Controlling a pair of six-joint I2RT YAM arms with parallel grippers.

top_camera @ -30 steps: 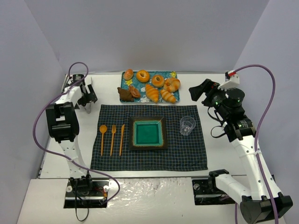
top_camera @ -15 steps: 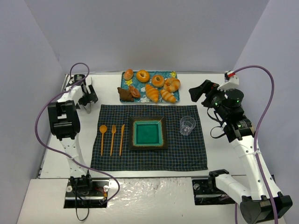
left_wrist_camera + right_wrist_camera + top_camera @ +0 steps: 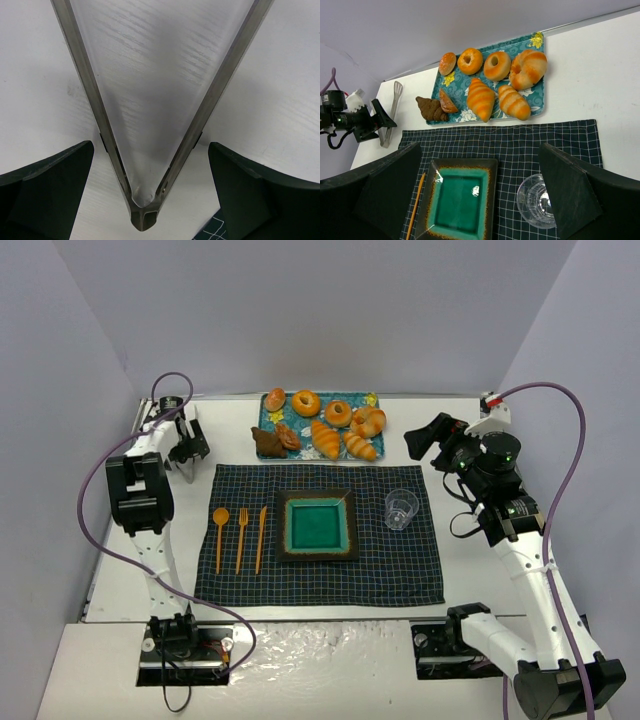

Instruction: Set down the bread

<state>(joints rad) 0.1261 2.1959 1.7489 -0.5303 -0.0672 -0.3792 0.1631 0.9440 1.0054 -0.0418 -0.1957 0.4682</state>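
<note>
Right wrist view, bread (image 3: 431, 109), long axis roughly toward tray's (image 3: 538, 100) near edge

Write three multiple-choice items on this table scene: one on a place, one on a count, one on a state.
1. Relative to the patterned teal tray, the chocolate-brown ridged croissant lies at its: A. right end; B. near-left corner; C. centre.
2. The orange utensils on the dark checked placemat number: A. three; B. two; C. five.
3. Over the metal tongs, the left gripper is: A. shut on them; B. shut beside them; C. open, not gripping them.
Answers: 1 B, it sits by that corner; 2 A, three lie side by side; 3 C, the wrist view shows both fingers apart from the tongs.
</note>
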